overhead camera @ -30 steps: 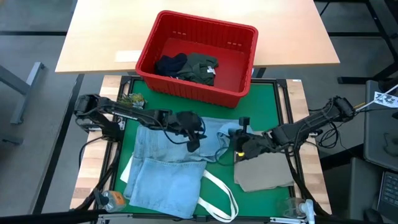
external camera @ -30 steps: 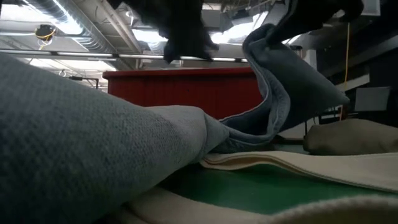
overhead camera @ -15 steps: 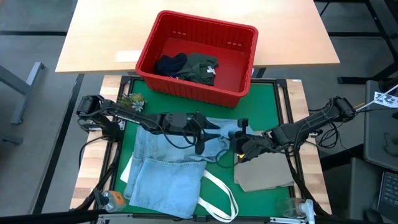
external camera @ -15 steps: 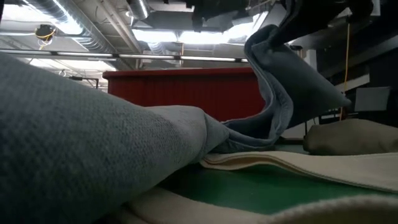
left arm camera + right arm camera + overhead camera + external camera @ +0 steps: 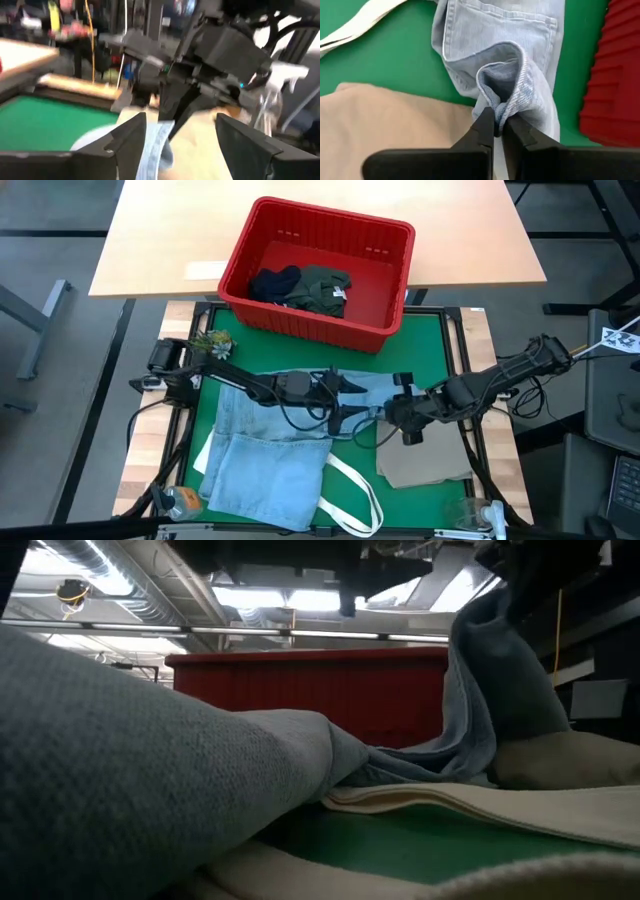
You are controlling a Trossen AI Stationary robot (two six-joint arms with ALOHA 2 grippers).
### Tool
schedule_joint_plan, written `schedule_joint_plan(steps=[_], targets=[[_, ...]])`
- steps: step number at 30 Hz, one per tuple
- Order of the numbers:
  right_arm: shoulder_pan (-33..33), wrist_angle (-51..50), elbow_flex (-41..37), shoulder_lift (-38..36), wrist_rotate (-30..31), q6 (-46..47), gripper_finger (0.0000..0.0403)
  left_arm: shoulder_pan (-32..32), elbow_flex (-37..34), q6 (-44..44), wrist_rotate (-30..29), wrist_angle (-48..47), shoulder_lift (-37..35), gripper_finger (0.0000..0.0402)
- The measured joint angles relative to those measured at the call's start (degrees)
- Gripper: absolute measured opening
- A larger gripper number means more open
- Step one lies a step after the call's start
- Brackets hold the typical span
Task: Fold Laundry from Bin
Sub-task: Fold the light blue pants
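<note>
Right hand (image 5: 498, 126) clenched on a fold of the jeans (image 5: 520, 75); left hand (image 5: 175, 135) released, fingers spread, just beside.

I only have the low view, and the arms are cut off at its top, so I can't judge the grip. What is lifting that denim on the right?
Observer: The right arm's jaws, shut on a fold of the jeans.
Operator: And the left arm?
Observer: Its jaws stand open, close in front of the right arm's, gripping nothing.
Operator: Anything inside the bin? I only see its wall.
Observer: Yes, the bin holds a dark navy garment and an olive shirt.
</note>
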Motion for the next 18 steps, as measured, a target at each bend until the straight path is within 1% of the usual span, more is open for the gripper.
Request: schedule_joint_plan(steps=[3,5,9,13,16,18], targets=[[0.0,-2.5,2.4,0.0,-1.8,0.1,0.0016,-0.2,0.1,3.1,-1.4,5.3,3.2,0.0238],[0.0,-3.6,3.9,0.0,-3.0,0.1,0.0016,-0.4,1.5,6.2,-3.1,5.6,5.4,0.0237],[0.0,-4.4,5.4,0.0,-3.9,0.4,0.0016,-0.9,8.0,12.4,-3.4,5.1,10.2,0.0230],[0.0,-4.7,5.8,0.0,-4.0,0.8,0.0016,-1.6,15.2,17.4,-4.3,-1.5,14.3,0.0229],[0.0,-7.1,5.8,0.0,-5.1,2.5,0.0016,-1.9,18.8,17.8,-4.6,-6.5,15.4,0.0229],[0.0,-9.6,5.8,0.0,-5.4,4.4,0.0016,-2.0,19.9,17.8,-4.7,-9.0,15.3,0.0228]])
